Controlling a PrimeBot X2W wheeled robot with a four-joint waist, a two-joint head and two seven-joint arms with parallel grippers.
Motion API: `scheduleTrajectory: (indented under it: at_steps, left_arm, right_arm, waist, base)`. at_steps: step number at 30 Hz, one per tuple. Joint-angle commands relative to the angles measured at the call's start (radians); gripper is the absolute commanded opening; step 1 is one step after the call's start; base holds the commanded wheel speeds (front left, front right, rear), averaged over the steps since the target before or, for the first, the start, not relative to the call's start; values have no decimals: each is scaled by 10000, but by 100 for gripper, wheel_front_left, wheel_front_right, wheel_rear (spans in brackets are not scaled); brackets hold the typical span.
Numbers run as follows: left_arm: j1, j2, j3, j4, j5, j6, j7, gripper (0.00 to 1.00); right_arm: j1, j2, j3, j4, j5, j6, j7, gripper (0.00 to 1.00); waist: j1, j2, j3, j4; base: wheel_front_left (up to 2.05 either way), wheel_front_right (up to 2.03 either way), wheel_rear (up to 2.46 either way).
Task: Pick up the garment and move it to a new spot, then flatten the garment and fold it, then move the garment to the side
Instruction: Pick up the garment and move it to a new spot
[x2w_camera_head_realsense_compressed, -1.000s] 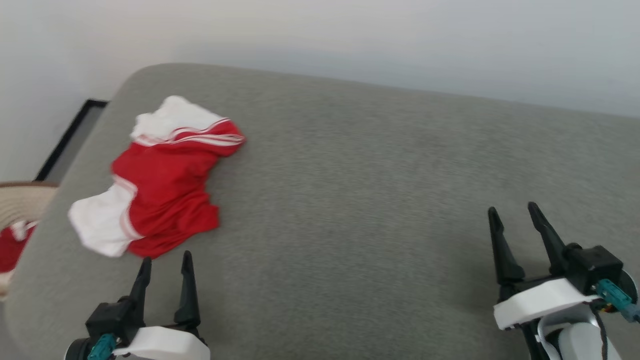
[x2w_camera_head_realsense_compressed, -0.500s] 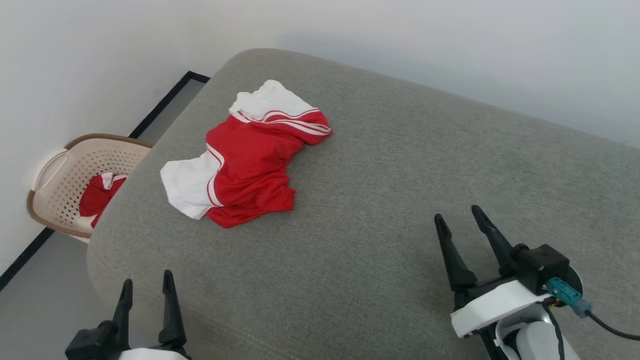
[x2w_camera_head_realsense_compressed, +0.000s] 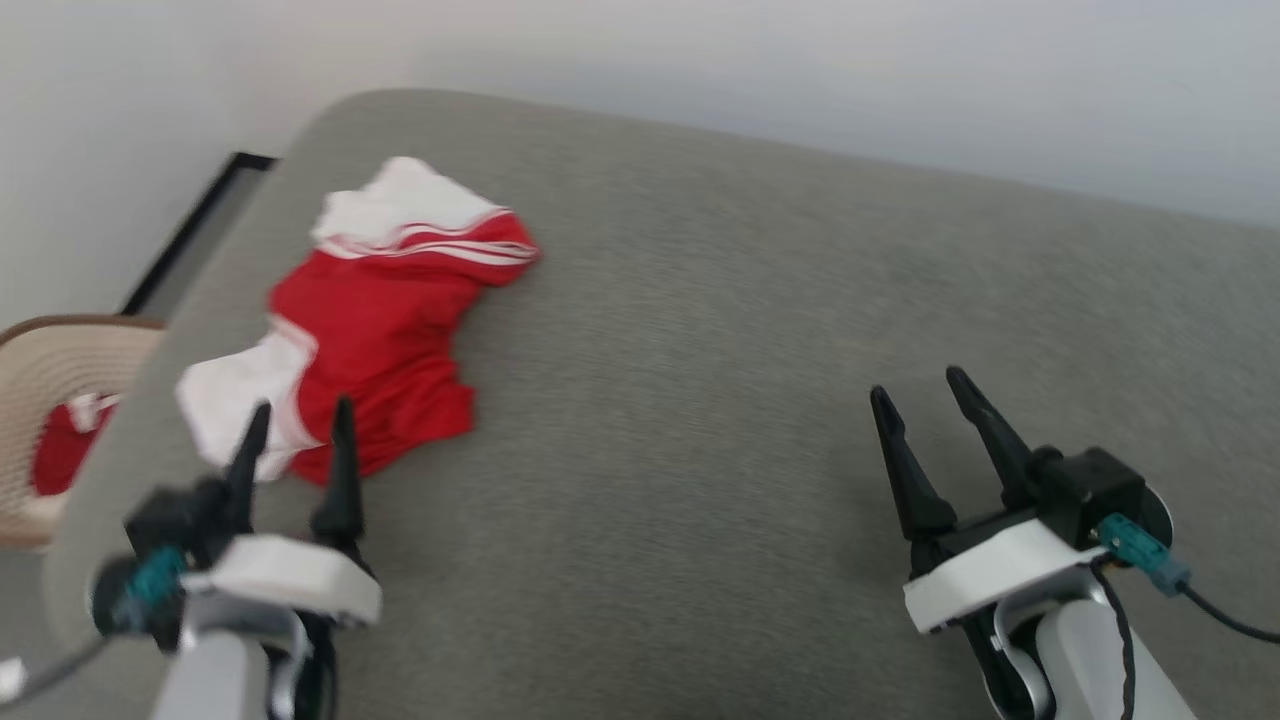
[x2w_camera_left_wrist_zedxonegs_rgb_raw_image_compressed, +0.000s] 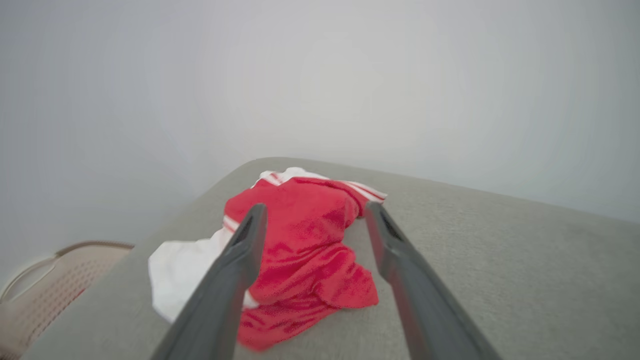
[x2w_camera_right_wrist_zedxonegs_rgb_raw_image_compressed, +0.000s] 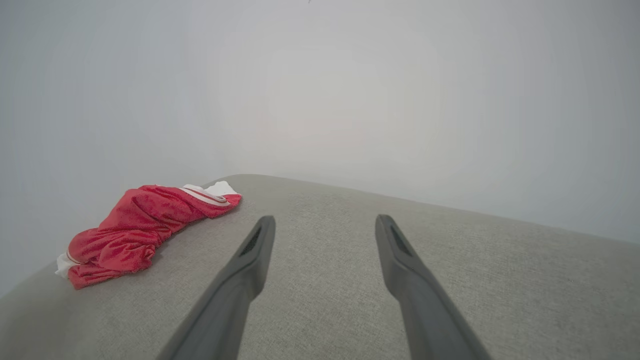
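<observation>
Left gripper (x2w_camera_head_realsense_compressed: 303, 405): fingers spread, empty | shirt (x2w_camera_head_realsense_compressed: 380, 330): lay crumpled on grey cushion (x2w_camera_head_realsense_compressed: 720, 340) just ahead of its tips, long axis ran away from it, striped sleeve farthest | right gripper (x2w_camera_head_realsense_compressed: 917, 382): spread, empty, well apart from shirt

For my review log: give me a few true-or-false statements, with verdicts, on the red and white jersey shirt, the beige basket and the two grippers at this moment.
1. The red jersey shirt with white sleeves lies crumpled on the grey fabric cushion. True.
2. The left gripper is shut on the shirt. False: its fingers are apart and hold nothing, pointing at the shirt.
3. The right gripper is open over bare cushion, apart from the shirt. True.
4. The beige perforated basket stands on top of the cushion. False: it stands off the cushion's left end, with a red-white cloth inside.
</observation>
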Motion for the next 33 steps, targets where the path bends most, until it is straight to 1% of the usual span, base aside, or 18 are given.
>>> scheduleTrajectory:
  at_steps: [1,3,6,9,13,14,17,20,22,24,26,27,28,30,31,33]
  left_arm:
    - [-568,302,-99,423,37,-82,-3,100]
    - [-1352,798,-222,1109,-154,-120,343,100]
    - [-2294,1610,-313,2077,-684,-154,1490,100]
    - [-3181,2557,-572,2822,-1344,-166,2558,100]
    - [-3891,3384,-1005,3878,-2342,-171,4345,100]
    - [-3891,3384,-1005,3878,-2342,-171,4345,100]
    - [-4329,4129,-1239,4426,-2583,-147,5200,100]
    - [-4590,4397,-1313,5088,-2679,-144,5880,100]
    - [-4803,4610,-1405,5548,-2570,-48,6329,100]
    - [-4887,4620,-1524,5969,-2485,62,6635,100]
    - [-4989,4555,-1569,6306,-2522,75,6791,100]
    - [-5040,4475,-1567,6450,-2584,68,6805,55]
    - [-5061,4414,-1650,6543,-2583,30,6829,0]
    - [-5070,4326,-1787,6657,-2634,-58,6718,0]
    - [-5048,4338,-1829,6625,-2598,-77,6489,0]
    - [-5087,4521,-1921,6361,-2334,-87,5609,0]
  right_arm:
    - [-217,-11,17,-50,59,1,-50,100]
    - [-325,-30,-116,-94,104,-1,-50,100]
    - [-426,49,-335,-169,175,1,-50,100]
    - [-440,176,-519,-238,246,1,-50,100]
    - [-416,254,-587,-422,318,1,-50,100]
    - [-416,254,-587,-422,318,1,-50,100]
    - [-530,234,-458,-595,350,1,-50,100]
    - [-699,138,-421,-729,355,1,-52,100]
    - [-799,131,-381,-872,365,1,-50,100]
    - [-917,117,-318,-1015,350,1,-50,100]
    - [-956,84,-260,-1155,309,1,-50,100]
    - [-981,80,-227,-1232,287,1,-50,100]
    - [-987,63,-193,-1304,250,1,-52,100]
    - [-1010,16,-106,-1454,167,1,-50,100]
    - [-988,21,-116,-1536,168,1,-52,100]
    - [-877,23,-160,-1633,153,1,-52,100]
  waist:
    - [0,0,756,-1122]
    - [0,0,1059,-1633]
    - [0,0,1499,-2330]
    - [0,0,1847,-2920]
    - [0,0,2133,-3457]
    - [0,0,2133,-3457]
    - [0,0,2328,-3802]
    - [0,0,2555,-4063]
    - [0,0,2696,-4175]
    - [0,0,2847,-4266]
    - [0,0,2927,-4315]
    - [0,0,2949,-4328]
    - [0,0,2953,-4340]
    - [0,0,2925,-4344]
    - [0,0,2877,-4331]
    - [0,0,2708,-4271]
  base:
    - [0,0,0]
    - [0,0,0]
    - [0,0,0]
    - [0,0,0]
    - [0,0,0]
    - [0,0,0]
    - [0,0,0]
    - [0,0,0]
    - [0,0,0]
    - [0,0,0]
    - [0,0,0]
    - [0,0,0]
    - [0,0,0]
    - [0,0,0]
    - [0,0,0]
    - [0,0,0]
